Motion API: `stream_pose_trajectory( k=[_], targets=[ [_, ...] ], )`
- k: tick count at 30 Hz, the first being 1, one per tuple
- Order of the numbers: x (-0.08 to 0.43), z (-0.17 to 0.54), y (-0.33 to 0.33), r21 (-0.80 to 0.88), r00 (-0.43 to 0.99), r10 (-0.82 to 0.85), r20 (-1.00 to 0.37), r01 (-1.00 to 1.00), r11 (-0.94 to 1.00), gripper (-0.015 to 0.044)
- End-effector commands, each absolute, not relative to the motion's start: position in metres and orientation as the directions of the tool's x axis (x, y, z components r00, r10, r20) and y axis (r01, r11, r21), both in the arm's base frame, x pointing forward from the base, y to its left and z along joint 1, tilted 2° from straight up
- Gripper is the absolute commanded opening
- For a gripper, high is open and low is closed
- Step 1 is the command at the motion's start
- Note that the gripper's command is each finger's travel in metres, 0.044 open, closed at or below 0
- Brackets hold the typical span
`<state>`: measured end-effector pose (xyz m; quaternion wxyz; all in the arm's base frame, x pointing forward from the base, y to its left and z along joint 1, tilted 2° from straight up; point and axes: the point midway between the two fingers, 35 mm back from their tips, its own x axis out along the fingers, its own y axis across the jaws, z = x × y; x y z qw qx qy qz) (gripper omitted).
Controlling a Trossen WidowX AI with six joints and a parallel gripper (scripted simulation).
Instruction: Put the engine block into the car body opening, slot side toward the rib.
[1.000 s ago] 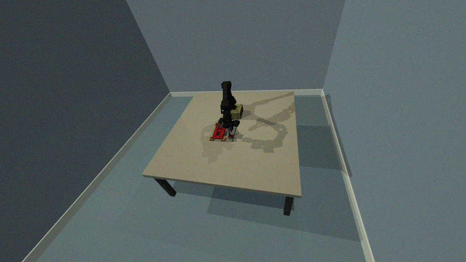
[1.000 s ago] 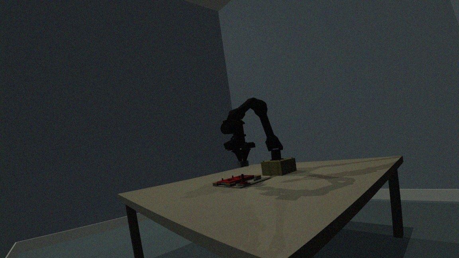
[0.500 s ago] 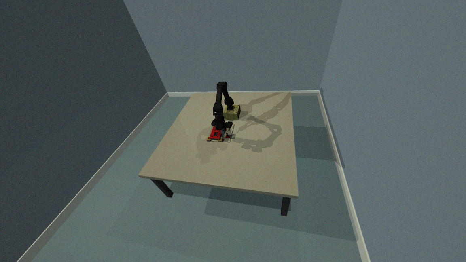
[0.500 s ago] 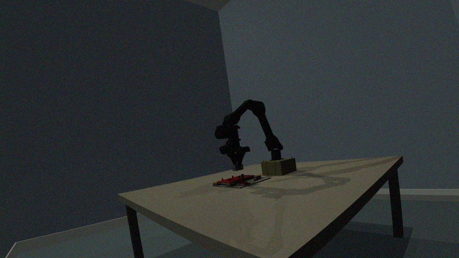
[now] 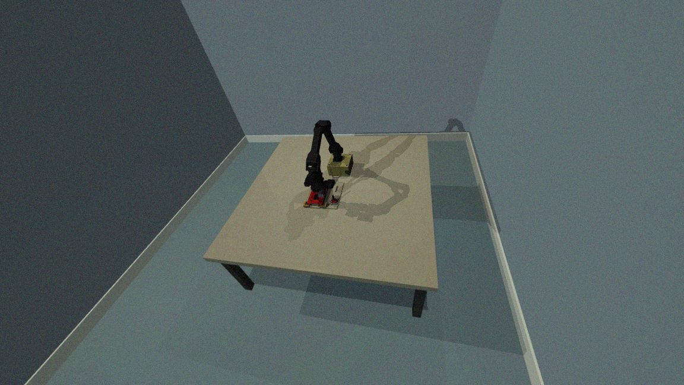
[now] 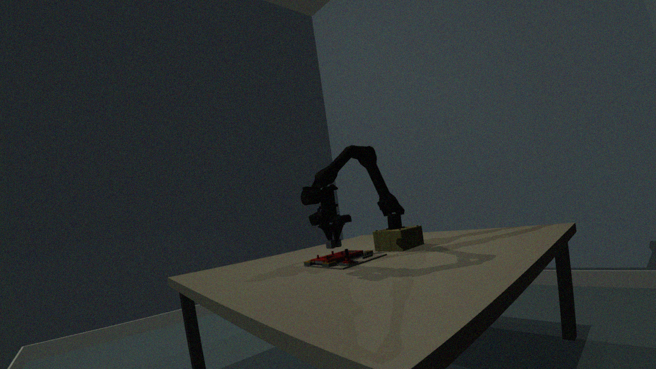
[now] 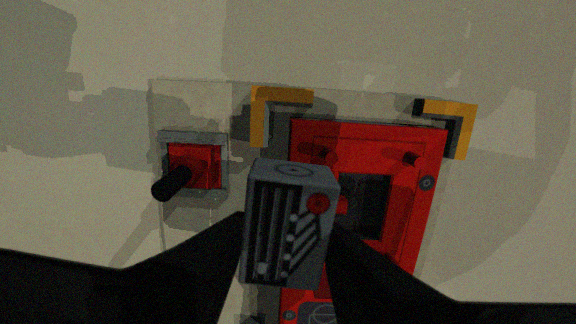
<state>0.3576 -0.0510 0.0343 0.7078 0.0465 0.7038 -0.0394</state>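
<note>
My gripper [image 7: 286, 235] [image 6: 333, 240] is shut on the grey engine block [image 7: 272, 220] [image 6: 333, 245], which has dark grooves and a red round mark. The block hangs above the red car body [image 7: 370, 131] [image 5: 313, 200] [image 6: 333, 257], with a gap below it in the exterior view. In the wrist view it covers part of the body's left side, left of the dark opening [image 7: 367, 205]. A small red rib [image 7: 342, 205] shows at the opening's left edge, partly hidden by the block. The block's slot cannot be made out. In the top view the arm hides the block.
Orange corner brackets [image 7: 259, 117] [image 7: 466, 132] stand around the body. Left of it, a red holder [image 7: 202, 165] with an upright black peg [image 7: 172, 184] sits in a grey frame. Dark posts rise from the body. The arm's yellow base box [image 5: 339, 165] [image 6: 389, 240] stands behind.
</note>
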Motion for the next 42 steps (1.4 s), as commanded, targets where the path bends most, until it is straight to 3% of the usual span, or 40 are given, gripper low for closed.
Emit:
stream_pose_trajectory(
  k=[1,18,24,42],
  targets=[
    [0.353,0.029,-0.064,0.005,0.004,0.005,-1.000,0.103,0.995,0.0000],
    [0.335,0.011,-0.106,0.002,0.002,0.002,-1.000,0.040,0.999,0.0000],
    [0.335,0.012,-0.106,0.002,0.002,0.002,-1.000,0.027,1.000,0.0157],
    [0.335,0.011,-0.106,0.002,0.002,0.002,-1.000,0.041,0.999,0.0160]
  ],
)
